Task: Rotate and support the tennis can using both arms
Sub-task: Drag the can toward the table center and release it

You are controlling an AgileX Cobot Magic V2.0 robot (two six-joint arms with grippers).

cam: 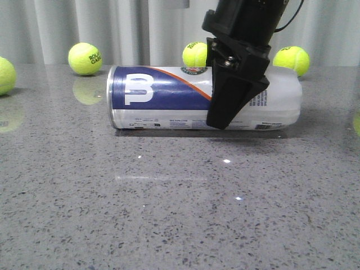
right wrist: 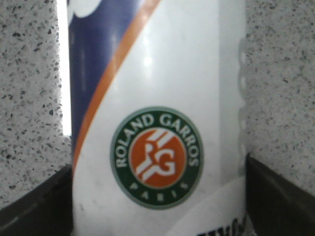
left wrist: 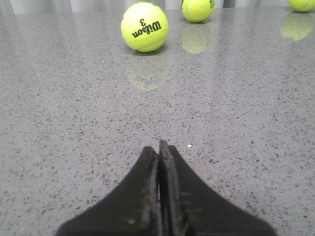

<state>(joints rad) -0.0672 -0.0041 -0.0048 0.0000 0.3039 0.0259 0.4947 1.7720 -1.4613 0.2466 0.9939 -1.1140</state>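
The tennis can (cam: 157,90) lies on its side on the grey speckled table, its metal rim to the left, with a navy and orange label and a round logo. My right gripper (cam: 228,115) comes down over its right half; one black finger crosses the can's front and the other is hidden behind it. In the right wrist view the can (right wrist: 162,59) fills the space between the two fingers, which press on its sides, so that gripper (right wrist: 157,164) is shut on it. My left gripper (left wrist: 159,145) is shut and empty, low over bare table, out of the front view.
Yellow-green tennis balls lie at the back of the table: one at back left (cam: 85,58), one at the left edge (cam: 4,76), and two behind the can (cam: 195,54) (cam: 291,59). Ahead of the left gripper lies a Wilson ball (left wrist: 144,27), with two more behind it.
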